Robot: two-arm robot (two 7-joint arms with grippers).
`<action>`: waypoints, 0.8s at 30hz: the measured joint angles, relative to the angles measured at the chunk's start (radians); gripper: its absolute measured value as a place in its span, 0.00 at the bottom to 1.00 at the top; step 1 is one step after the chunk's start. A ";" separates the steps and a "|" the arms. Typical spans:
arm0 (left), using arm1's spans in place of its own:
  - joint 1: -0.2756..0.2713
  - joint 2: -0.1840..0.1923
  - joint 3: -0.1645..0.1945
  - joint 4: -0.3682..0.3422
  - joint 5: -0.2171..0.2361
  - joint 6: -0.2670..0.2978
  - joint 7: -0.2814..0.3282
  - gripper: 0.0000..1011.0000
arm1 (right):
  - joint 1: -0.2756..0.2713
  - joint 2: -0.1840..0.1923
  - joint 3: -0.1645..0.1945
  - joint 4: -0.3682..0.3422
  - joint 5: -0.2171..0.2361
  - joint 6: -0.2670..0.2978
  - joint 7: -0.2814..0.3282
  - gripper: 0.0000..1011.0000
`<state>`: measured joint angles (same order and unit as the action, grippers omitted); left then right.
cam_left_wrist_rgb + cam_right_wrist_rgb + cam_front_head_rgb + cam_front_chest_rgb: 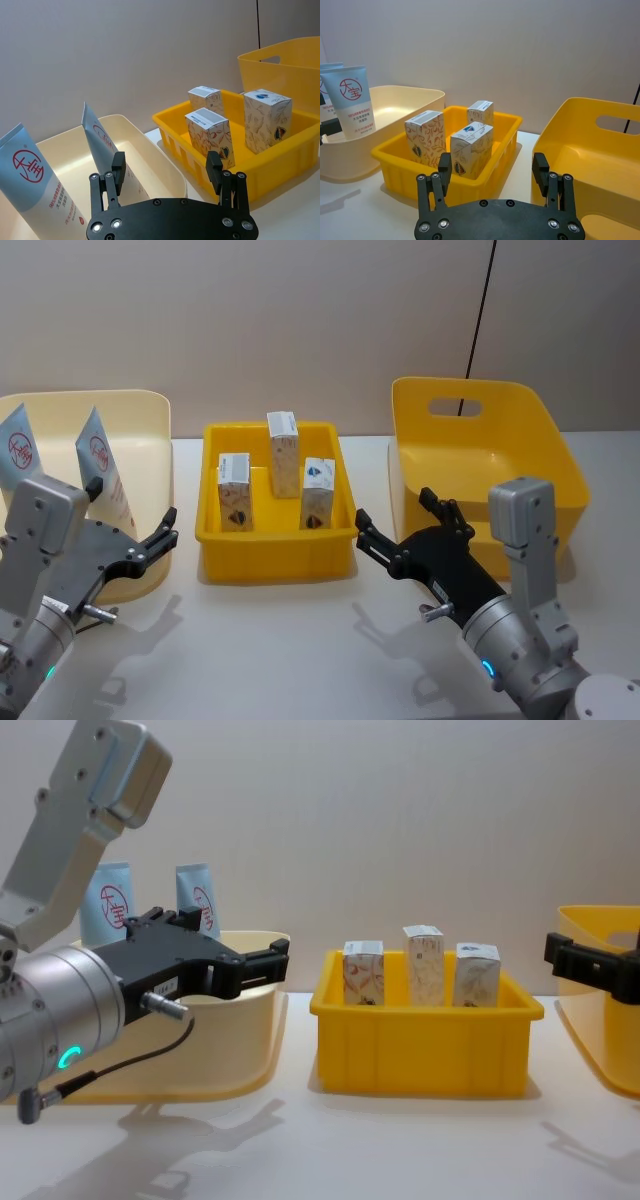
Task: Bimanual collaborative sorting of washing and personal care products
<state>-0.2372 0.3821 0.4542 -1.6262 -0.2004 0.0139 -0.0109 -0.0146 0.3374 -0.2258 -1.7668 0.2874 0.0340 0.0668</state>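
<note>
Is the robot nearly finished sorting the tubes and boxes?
Partly, it seems. Done: two tubes stand in the cream bin. In hand: nothing; the left hand and right hand are both open. Left: three cartons stand in the middle yellow tray, perhaps waiting for the big yellow bin.

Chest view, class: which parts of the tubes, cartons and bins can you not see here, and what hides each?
- Pale-blue-and-white squeeze tubes: lower halves hidden behind the open left gripper and the cream plastic bin.
- Small white cartons: bases hidden behind the shallow yellow tray wall.
- Deep yellow bin: cut off by the right edge.
</note>
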 joint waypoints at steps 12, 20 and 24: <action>0.000 0.000 0.000 0.000 0.000 0.000 0.000 0.99 | 0.000 0.000 0.000 0.000 0.000 0.000 0.000 0.99; 0.006 0.002 -0.019 -0.004 -0.019 0.006 -0.009 0.99 | 0.000 0.000 0.000 0.000 0.000 0.000 0.000 0.99; 0.013 0.007 -0.039 -0.008 -0.046 0.016 -0.021 0.99 | 0.000 0.000 0.000 0.000 0.000 0.000 0.000 0.99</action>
<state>-0.2246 0.3889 0.4148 -1.6343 -0.2467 0.0301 -0.0316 -0.0147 0.3375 -0.2258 -1.7668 0.2874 0.0340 0.0668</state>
